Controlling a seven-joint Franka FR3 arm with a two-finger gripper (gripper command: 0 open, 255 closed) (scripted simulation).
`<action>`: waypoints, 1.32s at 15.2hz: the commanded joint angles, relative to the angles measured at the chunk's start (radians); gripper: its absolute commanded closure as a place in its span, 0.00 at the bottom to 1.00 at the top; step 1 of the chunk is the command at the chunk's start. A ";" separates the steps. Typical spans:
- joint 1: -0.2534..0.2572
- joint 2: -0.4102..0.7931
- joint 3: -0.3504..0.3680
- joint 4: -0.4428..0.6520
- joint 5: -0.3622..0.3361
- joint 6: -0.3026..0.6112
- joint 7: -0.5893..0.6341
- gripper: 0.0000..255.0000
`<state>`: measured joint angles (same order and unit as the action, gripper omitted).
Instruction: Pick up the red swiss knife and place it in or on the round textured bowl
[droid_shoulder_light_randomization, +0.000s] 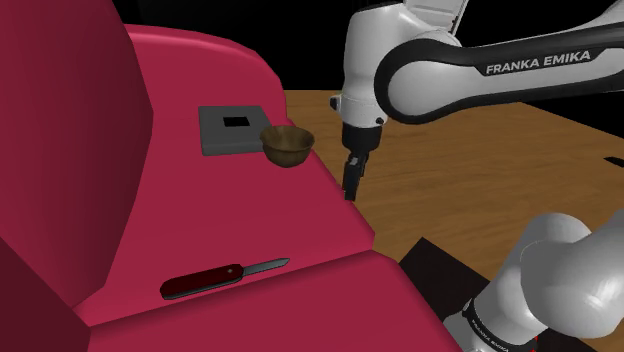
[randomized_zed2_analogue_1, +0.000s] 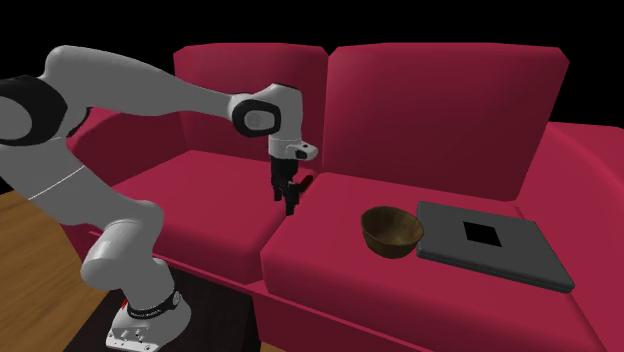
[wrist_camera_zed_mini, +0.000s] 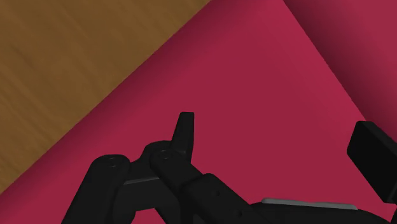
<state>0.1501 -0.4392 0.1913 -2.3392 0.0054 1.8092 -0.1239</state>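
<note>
in the shoulder view the red swiss knife (droid_shoulder_light_randomization: 205, 281) lies flat on the far seat cushion of the red sofa (droid_shoulder_light_randomization: 200, 210), with its grey blade folded out and pointing toward 3 o'clock. the end effector (droid_shoulder_light_randomization: 352, 183) hangs over the cushion's front edge, well apart from the knife and at about 1 o'clock from it. the brown bowl (droid_shoulder_light_randomization: 287, 145) sits at 10 o'clock from the end effector, right beside a flat grey slab (droid_shoulder_light_randomization: 235, 130). in the second exterior view the end effector (randomized_zed2_analogue_1: 290, 200) points down near the seam between two seat cushions. the bowl (randomized_zed2_analogue_1: 392, 232) is at 4 o'clock from it and the slab (randomized_zed2_analogue_1: 495, 243) at 3 o'clock from the bowl. in the wrist view the black fingers (wrist_camera_zed_mini: 184, 130) stand spread, with only red cushion between them and wooden floor (wrist_camera_zed_mini: 76, 63) off at 10 o'clock. the knife looks light and stiff, probably with a smooth, slightly slippery handle. it lies low on a soft seat that will likely give under pressure. the best hold seems to be across the narrow width of the red handle near its middle, keeping clear of the thin blade.
</note>
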 joint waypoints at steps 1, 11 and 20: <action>0.021 0.058 0.025 0.026 0.010 0.041 -0.002 0.00; 0.109 0.312 0.135 0.184 0.012 0.176 -0.020 0.00; 0.196 0.539 0.225 0.366 -0.046 0.248 -0.021 0.00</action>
<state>0.3369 0.0732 0.4082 -1.9979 -0.0319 2.0531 -0.1416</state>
